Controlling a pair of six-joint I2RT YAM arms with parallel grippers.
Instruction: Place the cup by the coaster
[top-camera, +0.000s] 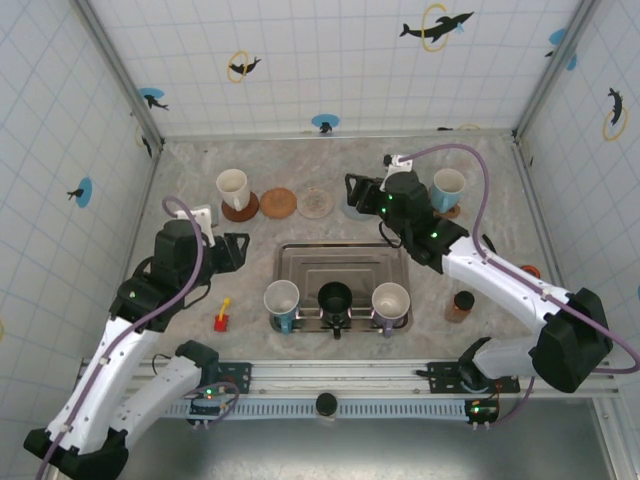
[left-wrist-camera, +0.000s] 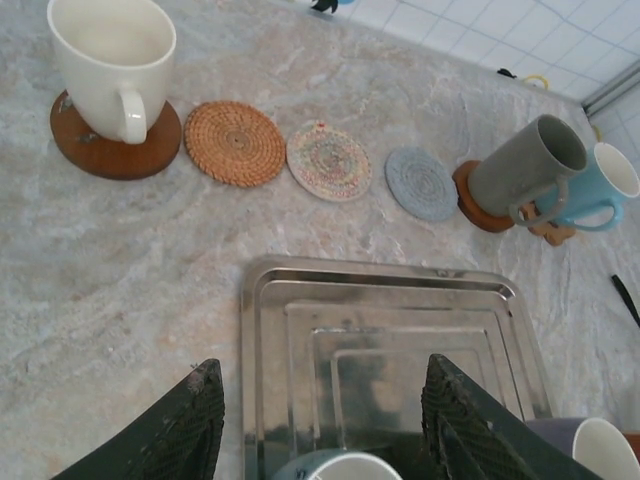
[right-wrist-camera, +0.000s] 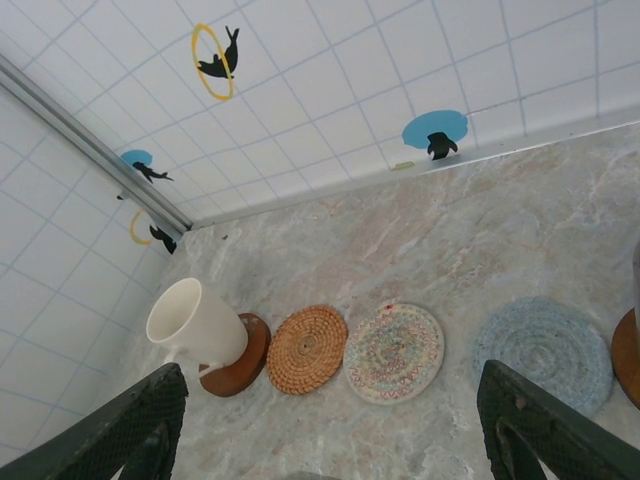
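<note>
Judging the cup (top-camera: 281, 298) on the tray (top-camera: 340, 258) stiff, glazed, slippery, breakable; we want a rim pinch. Left gripper (left-wrist-camera: 322, 366) and right gripper (right-wrist-camera: 332, 371) gape empty.

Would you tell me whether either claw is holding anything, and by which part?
Nothing is held; the left claw and right claw are both open and empty.

We see white links and black joints on the left arm (top-camera: 100, 367) and right arm (top-camera: 495, 278), lilac cables (top-camera: 460, 147) along both, green lights (top-camera: 433, 235), and dark ribbed fingers (left-wrist-camera: 190, 430).
</note>
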